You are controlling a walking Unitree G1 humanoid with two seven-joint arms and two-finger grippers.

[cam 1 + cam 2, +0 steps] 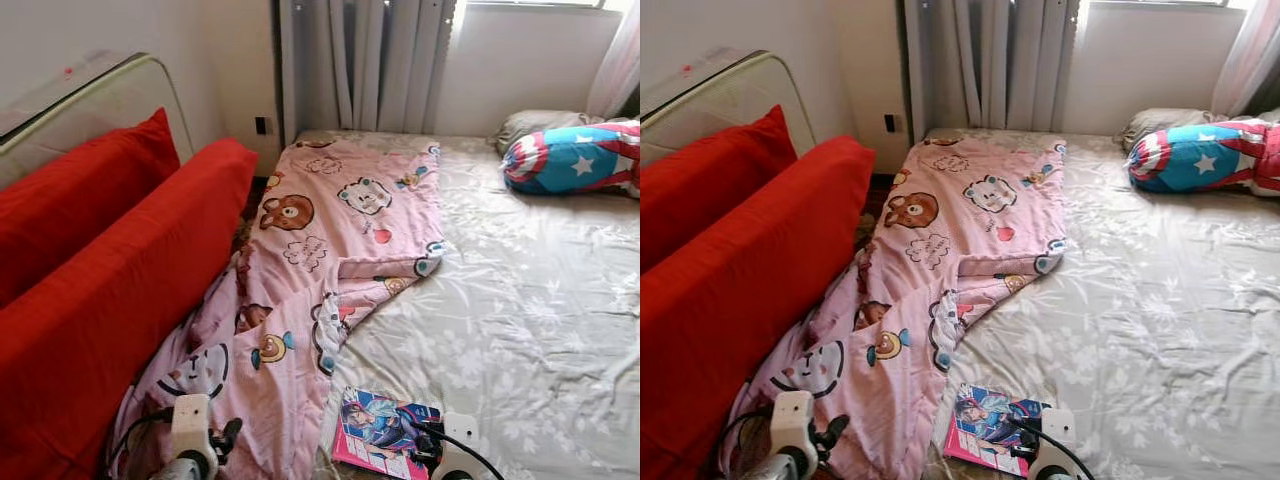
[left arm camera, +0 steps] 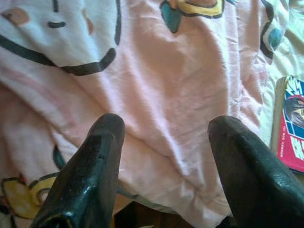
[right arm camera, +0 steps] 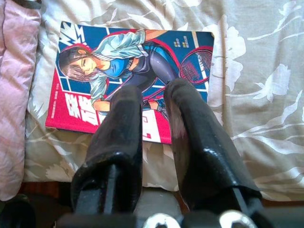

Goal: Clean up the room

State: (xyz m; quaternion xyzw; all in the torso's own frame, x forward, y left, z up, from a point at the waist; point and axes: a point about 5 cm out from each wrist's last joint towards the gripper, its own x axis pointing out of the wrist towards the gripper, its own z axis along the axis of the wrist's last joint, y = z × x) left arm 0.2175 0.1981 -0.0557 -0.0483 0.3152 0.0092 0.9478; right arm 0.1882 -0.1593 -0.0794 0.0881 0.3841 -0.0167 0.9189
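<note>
You are looking down at a bed (image 1: 540,330) covered by a pale grey sheet with a white floral print; take the bed as the landmark. A pink cartoon-print blanket (image 1: 330,250) lies along its left side, rumpled, with one edge folded back on itself and its near end spilling off the bed's corner. At the bed's near edge, just right of the blanket, a comic book (image 1: 380,430) lies flat, cover up, red border, drawn figure in blue. At the bed's far right end sits a blue, red and white star-pattern cushion (image 1: 575,158) against a grey pillow (image 1: 535,125). Left of the bed, two red cushions (image 1: 110,280) stand on edge, with a clear-topped frame (image 1: 90,100) behind them. Beyond the bed's head: white wall, grey curtains (image 1: 370,60), a dark wall socket (image 1: 261,125).

Your left gripper (image 2: 164,142) hovers over the blanket's near end, fingers spread wide, nothing between them. Your right gripper (image 3: 154,102) is over the comic book's lower edge, fingers (image 3: 118,137) drawn nearly together with a narrow gap, holding nothing you can see.
</note>
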